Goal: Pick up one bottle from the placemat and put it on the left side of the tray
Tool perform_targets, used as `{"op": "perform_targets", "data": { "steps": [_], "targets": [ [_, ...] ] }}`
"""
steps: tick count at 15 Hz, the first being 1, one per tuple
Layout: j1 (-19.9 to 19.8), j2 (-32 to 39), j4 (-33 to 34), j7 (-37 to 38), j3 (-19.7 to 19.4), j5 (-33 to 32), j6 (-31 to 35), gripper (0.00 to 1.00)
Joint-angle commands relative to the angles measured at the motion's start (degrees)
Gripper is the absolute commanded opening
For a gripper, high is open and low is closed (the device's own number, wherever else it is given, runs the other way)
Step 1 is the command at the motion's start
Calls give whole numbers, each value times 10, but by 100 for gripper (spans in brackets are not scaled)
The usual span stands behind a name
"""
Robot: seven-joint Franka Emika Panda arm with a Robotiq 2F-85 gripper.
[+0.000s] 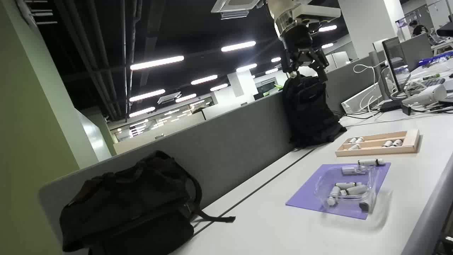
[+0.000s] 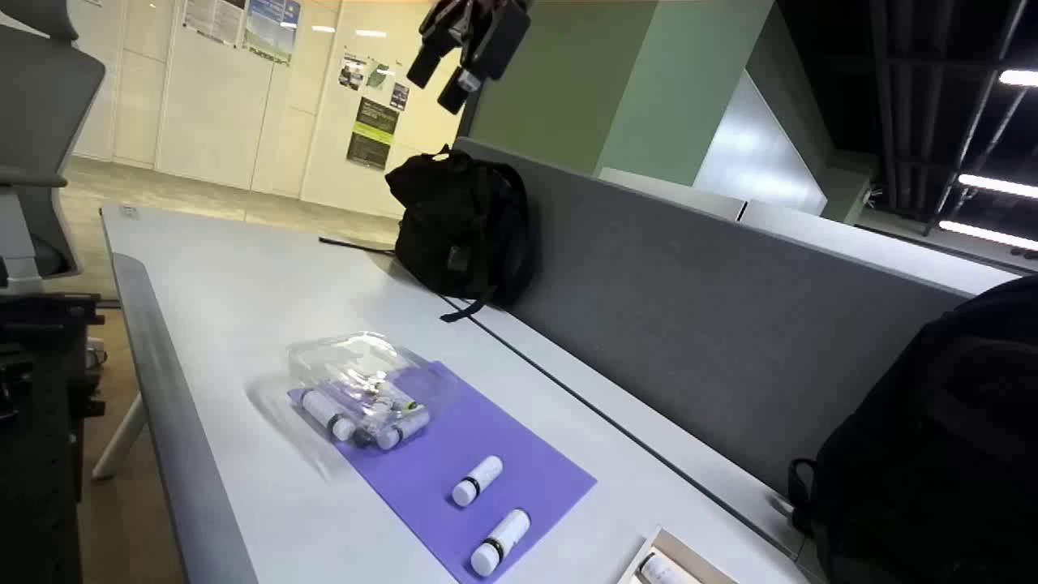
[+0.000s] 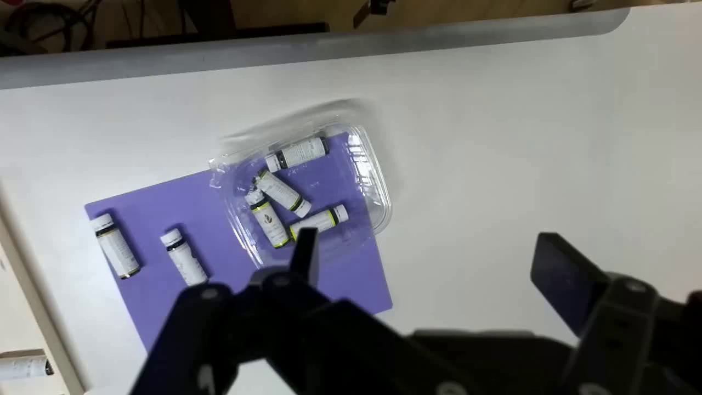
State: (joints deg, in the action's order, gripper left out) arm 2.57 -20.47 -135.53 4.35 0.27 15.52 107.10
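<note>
Bottles on the mat in an exterior view, lower right, tray above, your gripper upper right, in an exterior view two loose bottles lower centre, in the wrist view your fingers spread wide

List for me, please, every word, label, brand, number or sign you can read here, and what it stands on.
No text is legible in these pictures.
Two loose bottles on the purple placemat: label print too small.
Four bottles inside the clear plastic container: too small; one label shows a dark leaf-like mark.
Other bottles in the wooden tray: too small and blurred.
Wall posters: too blurred.
</note>
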Motion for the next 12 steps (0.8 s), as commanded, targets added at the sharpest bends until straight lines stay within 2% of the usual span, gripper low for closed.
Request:
{"op": "perform_targets", "data": {
  "steps": [1, 9, 12],
  "targets": [
    [-4, 0, 1, -1, 3, 1, -1, 100],
    [-4, 0, 1, -1, 3, 1, 0, 100],
    [-16, 30, -16, -8, -7, 4, 46, 100]
  ]
}}
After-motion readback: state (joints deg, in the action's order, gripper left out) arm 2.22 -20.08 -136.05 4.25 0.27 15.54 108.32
